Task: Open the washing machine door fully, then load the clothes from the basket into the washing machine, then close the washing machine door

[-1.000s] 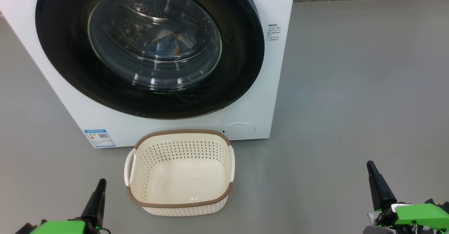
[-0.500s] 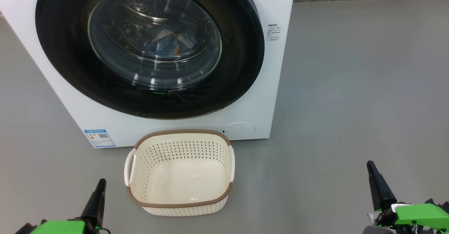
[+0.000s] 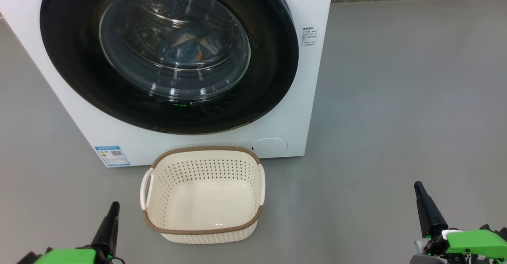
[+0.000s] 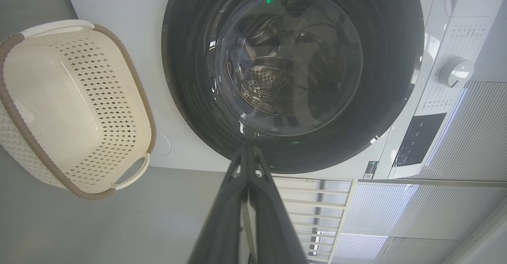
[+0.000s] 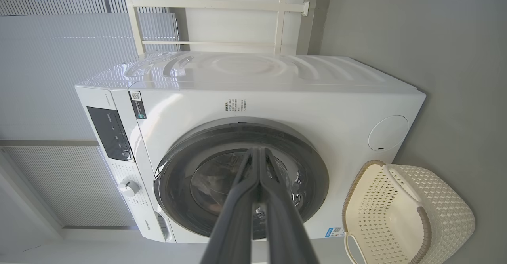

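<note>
Head view: glossy black round door (image 3: 67, 58) shut, light blue clothes (image 3: 190, 48) inside, cream perforated basket (image 3: 206, 168) empty. My left end effector (image 3: 115, 206) and right end effector (image 3: 418, 187) sit pressed together, empty. I judge nothing done yet; next, open the door.

Bright, even daylight comes through the pale slatted window blinds (image 5: 47, 58). Reflections streak the large round glossy black washing machine door (image 3: 273, 70). Shadows are soft; wrist views bow at the edges.

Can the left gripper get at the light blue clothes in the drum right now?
Probably not. The large round glossy black door looks shut on the big white washing machine, with the light blue clothes behind it. The left gripper, shut, sits beside the cream perforated basket.
</note>
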Available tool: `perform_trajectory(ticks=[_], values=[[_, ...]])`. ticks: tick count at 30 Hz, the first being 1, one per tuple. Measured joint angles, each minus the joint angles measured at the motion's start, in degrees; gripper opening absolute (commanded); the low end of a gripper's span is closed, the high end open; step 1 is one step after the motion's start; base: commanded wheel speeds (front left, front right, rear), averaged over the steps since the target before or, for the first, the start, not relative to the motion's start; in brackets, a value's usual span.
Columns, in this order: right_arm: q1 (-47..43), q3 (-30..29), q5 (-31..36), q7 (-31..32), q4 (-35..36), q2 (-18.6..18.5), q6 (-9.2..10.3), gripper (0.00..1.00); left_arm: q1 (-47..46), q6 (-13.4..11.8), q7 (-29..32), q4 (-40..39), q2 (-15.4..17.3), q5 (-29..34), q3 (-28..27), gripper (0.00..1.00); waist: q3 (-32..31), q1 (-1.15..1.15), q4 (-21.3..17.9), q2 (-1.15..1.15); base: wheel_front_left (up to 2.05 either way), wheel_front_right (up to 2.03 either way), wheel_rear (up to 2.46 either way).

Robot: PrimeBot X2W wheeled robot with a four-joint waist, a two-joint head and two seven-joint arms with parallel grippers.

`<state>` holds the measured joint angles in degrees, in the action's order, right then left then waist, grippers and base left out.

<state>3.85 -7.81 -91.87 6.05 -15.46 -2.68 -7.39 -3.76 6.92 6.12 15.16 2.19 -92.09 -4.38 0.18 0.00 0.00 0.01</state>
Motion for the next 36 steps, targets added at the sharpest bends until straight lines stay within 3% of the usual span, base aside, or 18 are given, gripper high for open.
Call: perform_trajectory(ticks=[36], values=[[0.0, 0.0, 0.0, 0.0, 0.0, 0.0, 0.0, 0.0, 0.0, 0.0, 0.0, 0.0, 0.0, 0.0, -0.1, 0.0, 0.0, 0.0, 0.0, 0.0, 0.0, 0.0, 0.0]])
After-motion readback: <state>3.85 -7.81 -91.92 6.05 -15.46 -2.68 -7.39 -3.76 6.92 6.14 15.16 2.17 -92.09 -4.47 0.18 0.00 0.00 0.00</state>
